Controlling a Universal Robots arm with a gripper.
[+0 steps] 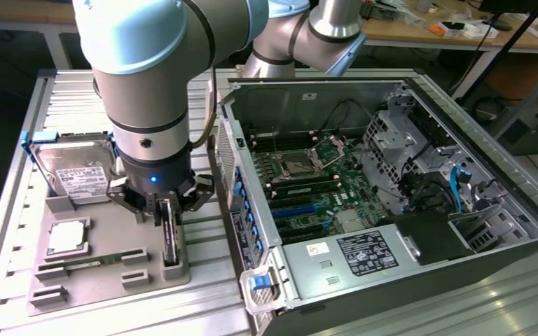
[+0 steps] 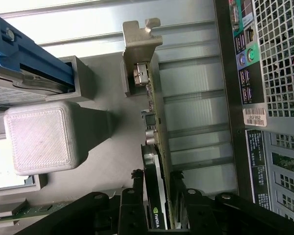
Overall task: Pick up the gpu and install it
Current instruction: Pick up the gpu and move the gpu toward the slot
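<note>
My black gripper (image 1: 168, 210) (image 2: 158, 178) hangs low over the gpu (image 1: 170, 243) (image 2: 156, 115), a thin green circuit card with a black cooler and a silver end bracket. The card stands on edge in a slot of the grey plastic tray (image 1: 110, 241). The gripper straddles the card's cooler end; whether it is clamped on the card I cannot tell. The tray lies on the ribbed aluminium table (image 1: 64, 91), just beside the open black computer case (image 1: 493, 234), at the exterior view's left of it.
</note>
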